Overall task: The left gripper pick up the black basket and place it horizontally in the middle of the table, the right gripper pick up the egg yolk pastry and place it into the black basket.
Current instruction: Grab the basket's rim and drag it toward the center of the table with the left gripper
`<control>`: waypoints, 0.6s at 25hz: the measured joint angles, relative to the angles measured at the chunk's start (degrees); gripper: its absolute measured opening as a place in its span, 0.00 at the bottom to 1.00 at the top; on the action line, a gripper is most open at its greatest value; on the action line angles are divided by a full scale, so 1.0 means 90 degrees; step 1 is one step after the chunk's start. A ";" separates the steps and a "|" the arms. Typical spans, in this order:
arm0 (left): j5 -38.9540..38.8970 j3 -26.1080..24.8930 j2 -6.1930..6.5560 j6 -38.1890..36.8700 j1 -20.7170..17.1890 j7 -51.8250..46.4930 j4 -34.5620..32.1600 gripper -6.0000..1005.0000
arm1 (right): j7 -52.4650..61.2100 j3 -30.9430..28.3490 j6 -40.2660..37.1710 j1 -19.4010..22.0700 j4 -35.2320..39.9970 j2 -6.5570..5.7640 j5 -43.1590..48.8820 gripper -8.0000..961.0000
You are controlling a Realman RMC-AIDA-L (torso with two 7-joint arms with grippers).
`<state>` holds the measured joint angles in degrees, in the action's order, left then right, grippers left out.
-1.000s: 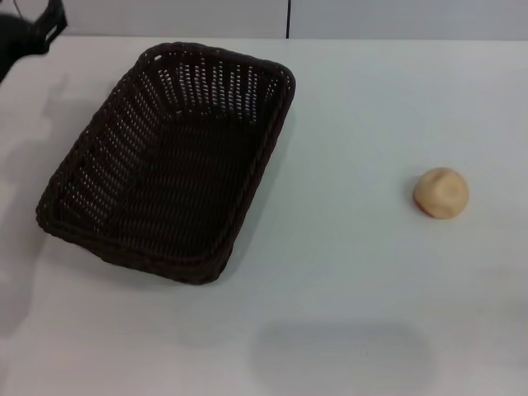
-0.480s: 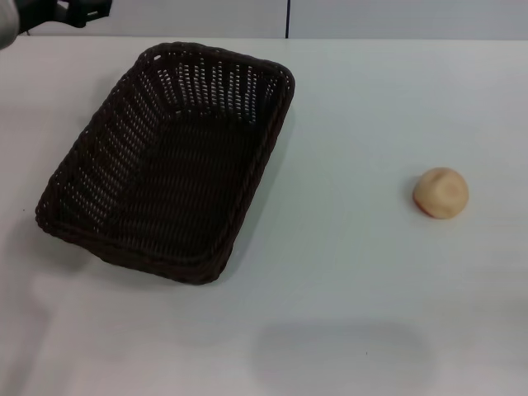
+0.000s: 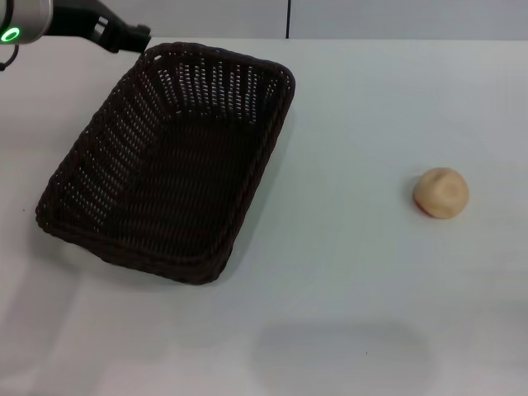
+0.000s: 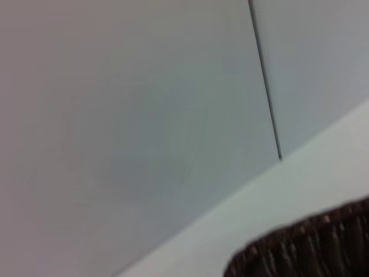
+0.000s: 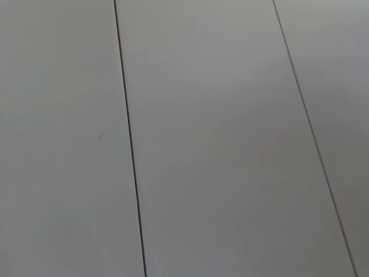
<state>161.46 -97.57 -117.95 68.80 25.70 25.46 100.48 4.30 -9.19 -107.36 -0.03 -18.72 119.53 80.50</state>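
Observation:
The black basket lies at a slant on the left half of the white table in the head view, open side up and empty. A bit of its braided rim shows in the left wrist view. My left gripper comes in at the top left, its tip close to the basket's far left corner; the arm's green ring light glows. The egg yolk pastry sits alone on the table at the right. My right gripper is out of view; its wrist view shows only a pale panelled wall.
A grey wall with a dark vertical seam stands behind the table's far edge. A faint shadow lies on the table near the front edge.
My left arm has swung in from the top left corner toward the right, and its gripper now reaches the basket's far left corner. Basket and pastry have not moved.

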 joint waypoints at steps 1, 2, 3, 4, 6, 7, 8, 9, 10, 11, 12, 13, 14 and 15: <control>0.0022 -0.0041 -0.0004 0.0164 0.0056 -0.0029 -0.0005 0.81 | 0.0000 0.0006 -0.0004 0.0008 0.0000 0.0000 -0.0001 0.81; 0.0047 -0.0095 -0.0007 0.0362 0.0130 -0.0061 -0.0047 0.81 | 0.0000 0.0006 -0.0004 0.0008 0.0000 0.0000 -0.0001 0.81; 0.0052 -0.0107 -0.0012 0.0461 0.0159 -0.0070 -0.0089 0.81 | 0.0000 0.0013 -0.0005 0.0010 0.0000 0.0000 0.0000 0.81; 0.0061 -0.0120 -0.0019 0.0599 0.0215 -0.0100 -0.0185 0.81 | 0.0000 0.0021 0.0002 0.0011 0.0000 0.0000 0.0000 0.81; 0.0114 -0.0113 -0.0021 0.0705 0.0279 -0.0195 -0.0322 0.81 | 0.0000 0.0023 0.0010 0.0009 0.0000 0.0000 0.0000 0.81; 0.0148 -0.0108 -0.0021 0.0741 0.0309 -0.0249 -0.0374 0.81 | 0.0000 0.0024 0.0014 0.0004 0.0000 0.0000 0.0000 0.81; 0.0148 -0.0108 -0.0021 0.0741 0.0309 -0.0249 -0.0374 0.81 | 0.0000 0.0025 0.0015 0.0001 0.0000 0.0000 0.0001 0.81; 0.0382 -0.0090 -0.0021 0.0798 0.0471 -0.0398 -0.0730 0.81 | 0.0000 0.0025 0.0015 -0.0009 0.0001 0.0000 0.0001 0.81; 0.0382 -0.0090 -0.0021 0.0798 0.0471 -0.0398 -0.0730 0.81 | 0.0000 0.0025 0.0015 -0.0009 0.0001 0.0000 0.0001 0.81; 0.0422 -0.0086 -0.0018 0.0798 0.0514 -0.0415 -0.0832 0.81 | 0.0000 0.0025 0.0014 -0.0015 0.0000 0.0000 0.0002 0.81; 0.0445 -0.0088 -0.0016 0.0798 0.0550 -0.0424 -0.0916 0.81 | 0.0000 0.0025 0.0014 -0.0015 0.0000 0.0000 0.0002 0.81; 0.0444 -0.0096 -0.0014 0.0793 0.0619 -0.0434 -0.1077 0.81 | 0.0000 0.0025 0.0013 -0.0017 0.0000 0.0000 0.0002 0.81; 0.0443 -0.0122 -0.0012 0.0780 0.0735 -0.0439 -0.1351 0.81 | 0.0000 0.0025 0.0010 -0.0016 0.0000 0.0000 0.0002 0.81; 0.0443 -0.0122 -0.0012 0.0780 0.0735 -0.0439 -0.1351 0.81 | 0.0000 0.0025 0.0010 -0.0016 0.0000 0.0000 0.0002 0.81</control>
<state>165.44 -98.66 -118.06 75.81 32.31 21.51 88.32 4.31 -8.96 -107.27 -0.17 -18.72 119.53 80.51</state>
